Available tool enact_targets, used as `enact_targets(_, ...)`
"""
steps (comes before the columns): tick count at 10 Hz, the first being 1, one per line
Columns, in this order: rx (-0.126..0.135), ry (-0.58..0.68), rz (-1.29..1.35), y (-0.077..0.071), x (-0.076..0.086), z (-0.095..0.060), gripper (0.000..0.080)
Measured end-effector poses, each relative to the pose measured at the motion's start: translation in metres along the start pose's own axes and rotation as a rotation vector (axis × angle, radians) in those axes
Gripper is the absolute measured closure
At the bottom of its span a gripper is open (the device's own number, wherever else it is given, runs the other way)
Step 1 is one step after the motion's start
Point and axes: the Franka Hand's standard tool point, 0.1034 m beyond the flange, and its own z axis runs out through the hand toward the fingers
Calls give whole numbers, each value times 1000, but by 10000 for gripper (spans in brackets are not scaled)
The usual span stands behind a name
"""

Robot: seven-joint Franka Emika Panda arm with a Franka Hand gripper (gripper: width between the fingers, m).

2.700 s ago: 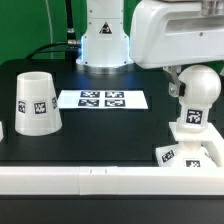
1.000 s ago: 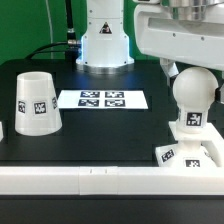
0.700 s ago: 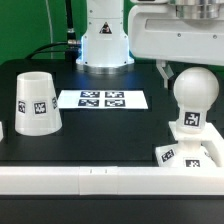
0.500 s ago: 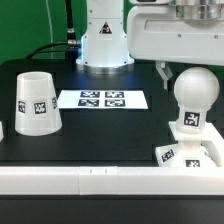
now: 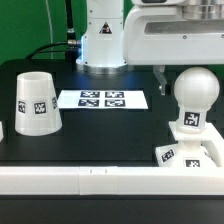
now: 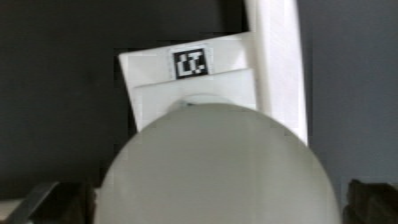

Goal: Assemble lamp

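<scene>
Bulb (image 5: 195,92) is seen upright on base (image 5: 190,150), at the exterior view's right of the desk (image 5: 110,135); base is set against the front rail (image 5: 90,180), likely so it is braced while the bulb is turned in. Pincer (image 6: 210,198) is held wide, one finger either side of the bulb top, no contact made out, so no grip is judged. Shade (image 5: 35,103) is parked wide end down, well apart at the exterior view's left, past the marker board (image 5: 102,99), not yet fitted
</scene>
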Motion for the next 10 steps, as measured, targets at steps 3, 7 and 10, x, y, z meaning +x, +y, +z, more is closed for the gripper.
enact_targets(3,-10,7,-305,-2,1,-1,101)
enact_targets(7,-19,13,-615,-1,3,-1,101)
enact_targets(10,-44,25,-877,-3,3,3,101)
